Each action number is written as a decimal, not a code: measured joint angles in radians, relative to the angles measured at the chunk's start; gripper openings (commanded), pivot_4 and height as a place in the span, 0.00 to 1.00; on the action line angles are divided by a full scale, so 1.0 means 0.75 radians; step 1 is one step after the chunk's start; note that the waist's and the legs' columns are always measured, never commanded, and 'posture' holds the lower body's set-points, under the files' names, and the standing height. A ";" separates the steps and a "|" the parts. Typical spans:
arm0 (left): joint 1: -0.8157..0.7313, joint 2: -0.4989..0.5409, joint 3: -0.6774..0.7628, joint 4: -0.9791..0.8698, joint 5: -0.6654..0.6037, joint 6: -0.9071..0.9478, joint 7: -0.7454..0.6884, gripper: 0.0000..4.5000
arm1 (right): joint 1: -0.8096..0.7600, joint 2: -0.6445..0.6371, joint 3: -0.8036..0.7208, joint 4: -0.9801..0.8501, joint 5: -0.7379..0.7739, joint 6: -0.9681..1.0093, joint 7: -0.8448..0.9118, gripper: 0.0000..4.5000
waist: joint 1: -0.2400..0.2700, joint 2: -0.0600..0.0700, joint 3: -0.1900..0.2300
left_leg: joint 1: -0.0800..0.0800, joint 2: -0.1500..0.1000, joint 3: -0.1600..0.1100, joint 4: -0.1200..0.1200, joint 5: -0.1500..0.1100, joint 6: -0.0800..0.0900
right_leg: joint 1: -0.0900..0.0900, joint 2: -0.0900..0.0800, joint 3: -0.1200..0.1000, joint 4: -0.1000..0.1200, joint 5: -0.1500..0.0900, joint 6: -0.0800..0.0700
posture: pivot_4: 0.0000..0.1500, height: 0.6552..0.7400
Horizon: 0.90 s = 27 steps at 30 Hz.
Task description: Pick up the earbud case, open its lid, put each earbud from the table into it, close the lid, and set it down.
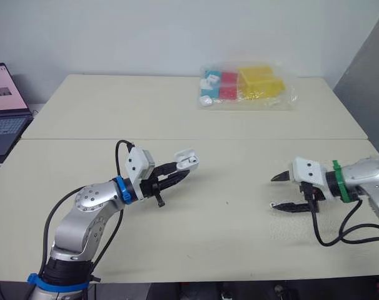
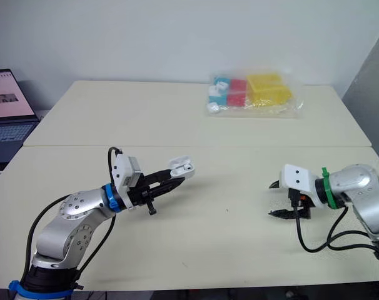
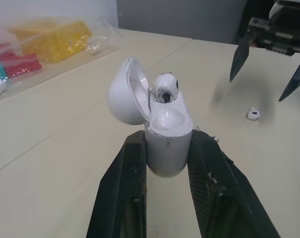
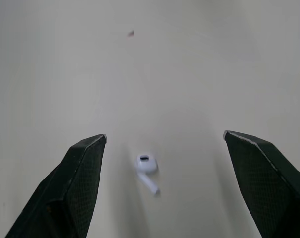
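One earbud in case, stem hidden — lid open

No text, label, brand or number can be read in any view.
- Laptop screen, far left: pinkish page with dark blocks, too small to read.
- Clear bag, far side of tabletop: coloured packets, any print unresolvable.
- Earbud case, white shell: no marking legible.

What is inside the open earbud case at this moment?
One earbud sits in the earbud case, its head sticking out; its stem is hidden inside. The slot beside it looks empty.
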 measured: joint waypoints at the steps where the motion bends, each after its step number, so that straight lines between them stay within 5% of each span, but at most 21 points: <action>1: 0.000 -0.001 0.000 0.000 0.000 0.000 0.001 0.17 | -0.009 -0.006 0.014 -0.051 -0.007 0.067 -0.012 0.88 | -0.001 0.000 0.000 | 0.001 0.000 0.000 0.000 0.000 0.000 | 0.000 0.000 0.000 0.000 0.000 0.000 | 1.00 1.00; 13: 0.001 -0.024 -0.037 0.000 0.008 -0.008 0.013 0.17 | -0.255 0.013 0.451 0.032 -0.384 -0.007 0.051 0.88 | -0.004 0.000 0.000 | 0.000 -0.001 0.001 0.000 0.000 0.000 | 0.000 0.000 0.000 0.000 0.000 0.000 | 1.00 1.00; 27: 0.012 -0.034 -0.038 -0.001 0.018 -0.010 0.033 0.17 | -0.360 0.126 0.572 0.130 -0.572 -0.089 0.160 0.88 | 0.000 0.000 0.000 | 0.000 -0.001 0.000 0.000 0.000 0.000 | 0.000 0.000 -0.001 0.000 0.000 -0.001 | 1.00 1.00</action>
